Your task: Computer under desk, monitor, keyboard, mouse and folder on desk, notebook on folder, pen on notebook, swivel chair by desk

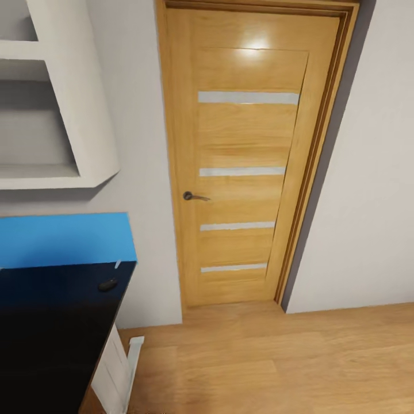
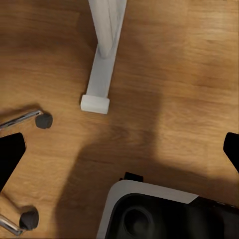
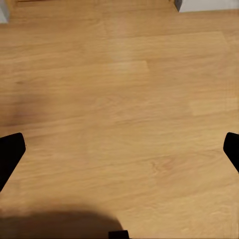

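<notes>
The glossy black desk (image 1: 52, 339) fills the lower left of the head view, with one white leg (image 1: 123, 365) on the wood floor. A small black mouse (image 1: 107, 284) lies near the desk's far right corner, and a short white clip of the blue panel is just beyond it. In the left wrist view, my left gripper (image 2: 119, 154) is open over the floor, near the desk's white leg (image 2: 102, 59) and two castors of the swivel chair (image 2: 44, 120). My right gripper (image 3: 119, 152) is open above bare floor.
A closed wooden door (image 1: 247, 161) stands ahead in a grey wall. A white wall shelf (image 1: 57, 103) hangs above the desk, and a blue wall panel (image 1: 63, 238) sits behind it. The robot's own base (image 2: 149, 214) appears in the left wrist view. Plank floor (image 1: 276, 362) stretches right.
</notes>
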